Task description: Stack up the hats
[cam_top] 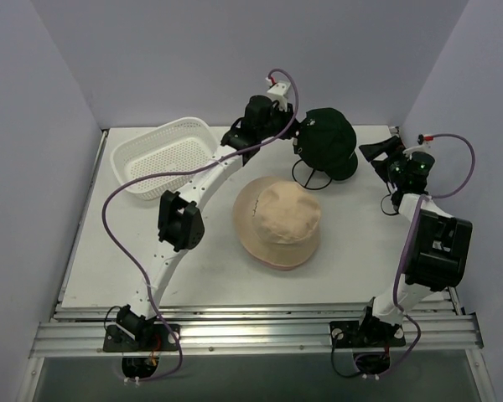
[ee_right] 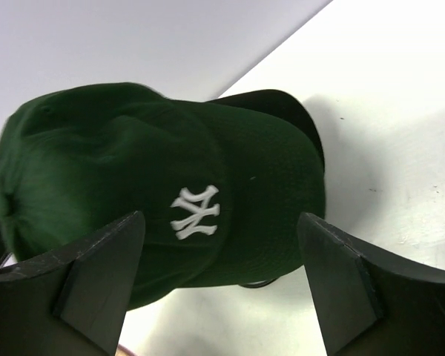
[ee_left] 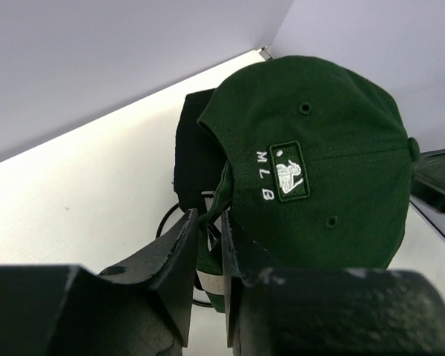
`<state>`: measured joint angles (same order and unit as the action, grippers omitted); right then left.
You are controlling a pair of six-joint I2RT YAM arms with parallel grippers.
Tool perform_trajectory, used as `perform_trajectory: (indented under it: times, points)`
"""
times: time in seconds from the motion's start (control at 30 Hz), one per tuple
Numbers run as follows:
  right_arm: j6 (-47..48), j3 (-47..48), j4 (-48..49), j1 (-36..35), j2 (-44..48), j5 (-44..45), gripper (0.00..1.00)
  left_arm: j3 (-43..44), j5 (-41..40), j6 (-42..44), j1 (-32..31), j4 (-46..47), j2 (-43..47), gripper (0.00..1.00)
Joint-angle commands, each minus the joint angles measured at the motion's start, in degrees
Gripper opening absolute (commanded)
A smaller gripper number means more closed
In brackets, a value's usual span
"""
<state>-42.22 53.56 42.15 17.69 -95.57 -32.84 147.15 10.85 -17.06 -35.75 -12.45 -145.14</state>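
The basket [cam_top: 163,155] is sitting far left, taking no part. The tan hat [cam_top: 278,219] is lying mid-table over the pink hat [cam_top: 274,265], of which only a rim is showing, so that pair is looking done. The left gripper [ee_left: 208,219] is pinching the rear edge of the green cap [ee_left: 311,163], its fingers nearly together. The cap is resting on the black cap [ee_left: 189,148] over a wire stand [cam_top: 312,177]. The right gripper [ee_right: 221,219] is hovering spread wide around the cap's front. Joining the two piles is probably what is remaining.
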Motion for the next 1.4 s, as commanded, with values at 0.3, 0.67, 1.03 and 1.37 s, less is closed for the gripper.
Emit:
perform_trajectory:
  times: [0.3, 0.67, 1.03, 1.37]
  points:
    - [-7.6, -2.6, 20.5, 2.0, -8.4, -3.9, 0.79, 4.2, -2.1, -2.0, 0.4, 4.0, -1.3, 0.03]
    - [-9.5, -1.7, 25.6, 1.7, -14.5, -5.0, 0.80, 4.2, -1.2, -2.9, 1.2, 3.9, -1.7, 0.02]
    - [-11.9, -2.3, 30.2, 1.3, -17.6, -5.0, 0.79, -1.3, 1.8, -0.2, 1.2, 7.3, 2.1, 0.45]
    - [-12.5, -1.5, 31.2, 0.4, -19.9, -5.2, 0.79, -3.4, 1.9, 0.4, 1.1, 8.6, 4.7, 0.51]
